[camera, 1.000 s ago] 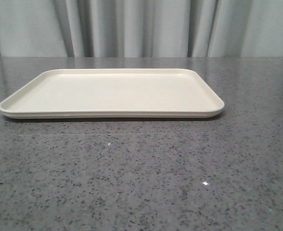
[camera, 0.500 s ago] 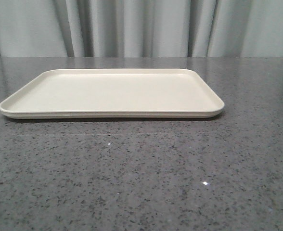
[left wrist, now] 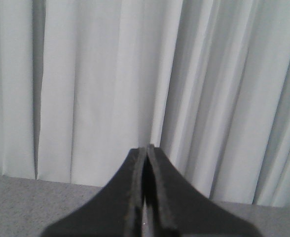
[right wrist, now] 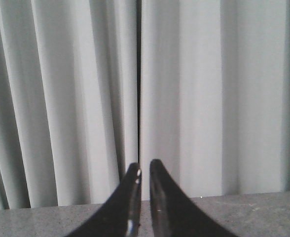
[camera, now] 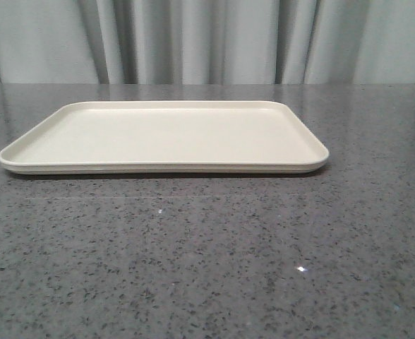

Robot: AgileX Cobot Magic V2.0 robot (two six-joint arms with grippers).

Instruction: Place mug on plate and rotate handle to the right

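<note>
The left gripper [left wrist: 145, 150] has its 2 black fingers pressed together with nothing between them; the right gripper [right wrist: 144, 168] is likewise closed to a thin slit, holding nothing; both face pale pleated curtains [right wrist: 194, 98] past the far table edge, and neither appears in the front view; the plate [camera: 24, 159], cream, rectangular with rounded corners and a low rim, lies flat on the speckled grey table [camera: 207, 268]; its place relative to either gripper cannot be told.
</note>
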